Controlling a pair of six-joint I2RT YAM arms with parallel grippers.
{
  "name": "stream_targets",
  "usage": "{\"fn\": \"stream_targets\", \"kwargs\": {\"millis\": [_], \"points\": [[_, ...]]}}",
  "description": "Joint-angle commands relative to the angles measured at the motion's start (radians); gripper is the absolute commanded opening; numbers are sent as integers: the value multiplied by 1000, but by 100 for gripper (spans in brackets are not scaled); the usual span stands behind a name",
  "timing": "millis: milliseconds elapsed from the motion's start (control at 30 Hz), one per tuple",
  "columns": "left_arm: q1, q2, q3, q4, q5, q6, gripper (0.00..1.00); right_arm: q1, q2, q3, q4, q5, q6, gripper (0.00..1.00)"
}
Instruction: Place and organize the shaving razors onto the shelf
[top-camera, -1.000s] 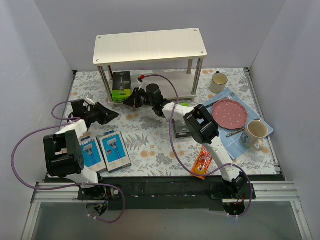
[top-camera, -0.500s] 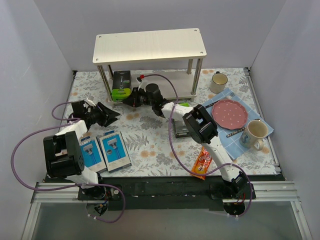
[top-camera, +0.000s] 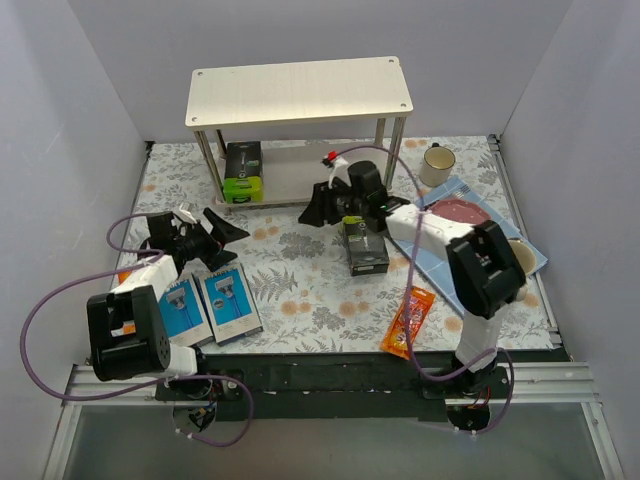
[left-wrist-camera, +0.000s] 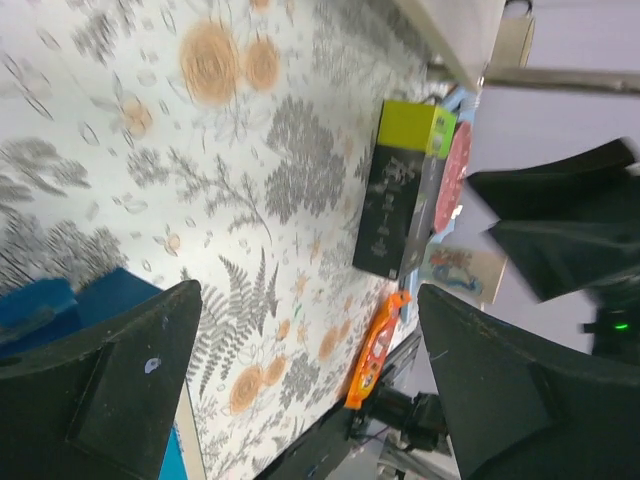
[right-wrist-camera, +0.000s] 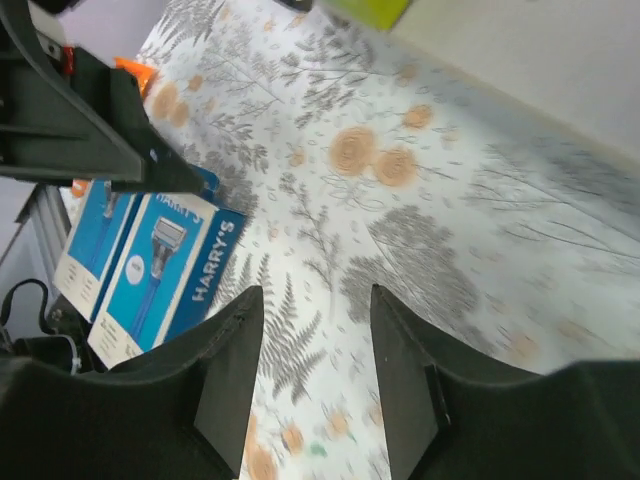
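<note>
The left gripper (left-wrist-camera: 310, 300) hovers spread wide and empty by two blue boxes (top-camera: 228, 303). The right gripper (right-wrist-camera: 315, 295), also spread and empty, is near the shelf (top-camera: 300, 90). One black box (top-camera: 243, 170) sits on the shelf's lower tier. A second black box (top-camera: 365, 245) and an orange packet (top-camera: 408, 320) lie on the desk (top-camera: 300, 280).

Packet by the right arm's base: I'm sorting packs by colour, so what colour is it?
The packet is orange; the top view shows it best.

Robot lab test cell: plain grey walls (top-camera: 70, 90) around a floral-covered table (top-camera: 300, 290), aluminium frame rail (top-camera: 560, 378).
</note>
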Motion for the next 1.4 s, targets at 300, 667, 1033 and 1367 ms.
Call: {"fn": "stream_targets", "kwargs": {"millis": [300, 667, 1033, 1367], "points": [[-187, -126, -110, -55, 40, 178, 58, -269, -383, -219, -458, 294, -399, 49], [-192, -73, -44, -118, 34, 235, 60, -345, -349, -273, -408, 262, -414, 54], [-192, -95, -33, -104, 17, 235, 63, -190, -357, -377, -392, -212, -278, 54], [-192, -95, -61, -88, 15, 215, 64, -136, -329, -213, -359, -219, -252, 51]]}}
